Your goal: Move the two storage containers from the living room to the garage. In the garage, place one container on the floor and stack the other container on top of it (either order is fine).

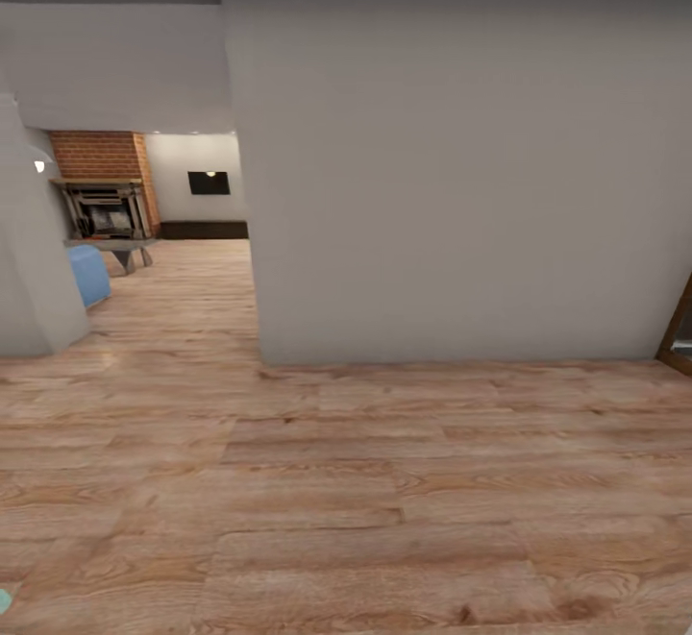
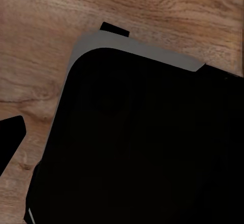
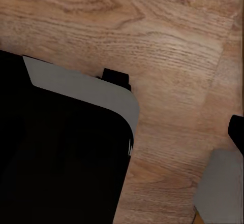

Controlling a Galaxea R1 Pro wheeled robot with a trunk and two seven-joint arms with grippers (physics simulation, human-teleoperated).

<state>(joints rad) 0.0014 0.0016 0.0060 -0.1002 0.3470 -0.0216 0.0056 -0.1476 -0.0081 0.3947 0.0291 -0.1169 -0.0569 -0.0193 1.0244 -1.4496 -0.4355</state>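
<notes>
Claw state: I cannot tell whether either gripper is apart or together; both wrist cameras look down past the robot's black base (image 2: 147, 142) onto wood plank floor (image 1: 365, 500). The head view gives a grey wall (image 1: 461, 174) directly ahead and, at far left, an opening toward the living room with its brick fireplace (image 1: 104, 195) and a blue sofa edge (image 1: 88, 275). No storage containers are visible, so their location and contents are unknown. I judge the step as transit: steer left, clearing the wall corner widely.

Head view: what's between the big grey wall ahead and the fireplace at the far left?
In the head view, light wood plank floor runs between the grey wall and the fireplace, with a blue sofa corner and a grey bench near the fireplace.
</notes>
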